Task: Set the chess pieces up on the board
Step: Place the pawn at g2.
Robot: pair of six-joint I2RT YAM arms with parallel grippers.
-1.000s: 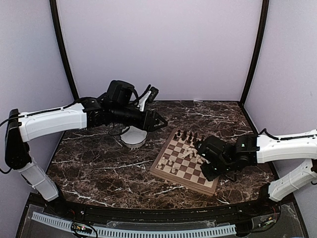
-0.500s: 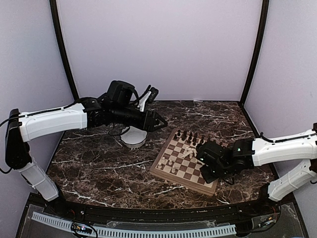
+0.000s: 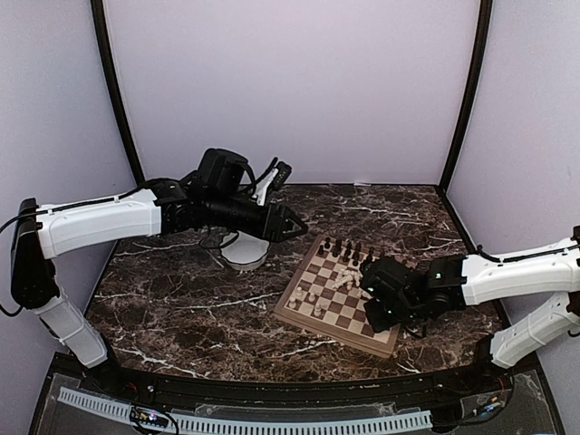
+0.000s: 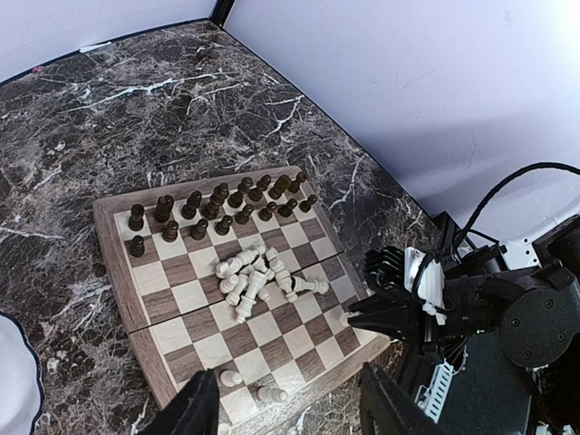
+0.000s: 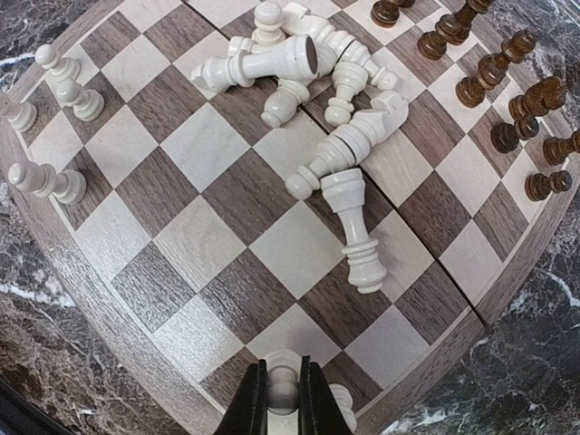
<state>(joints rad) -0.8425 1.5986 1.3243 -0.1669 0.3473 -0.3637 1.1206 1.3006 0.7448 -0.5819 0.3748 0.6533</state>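
From above, my left fingers (image 3: 286, 224) hang over the dark marbled worktop (image 3: 181, 299), past the white bowl (image 3: 245, 255) and short of the board (image 3: 292, 314), which lies right of centre, turned at an angle. My right fingers (image 3: 370, 288) are low over the board's right side, though this view is too small to show their grip. From my left wrist, my left fingers (image 4: 198, 410) stand apart with nothing between them but the board far below. The dark pieces (image 4: 217, 204) stand in two rows along the board's far side, and the pale pieces (image 4: 254, 276) lie tumbled in a heap near the middle. A few pale ones stand by the near edge, and my right fingers reach in from the right with a pale tip at their ends. From my right wrist, my right fingers (image 5: 256, 401) are clamped on a pale pawn (image 5: 283, 390) held upright over the edge row. I cannot tell if its foot touches the square. Another pale piece stands just beside it, the heap lies beyond, and the dark rows sit at the upper right.
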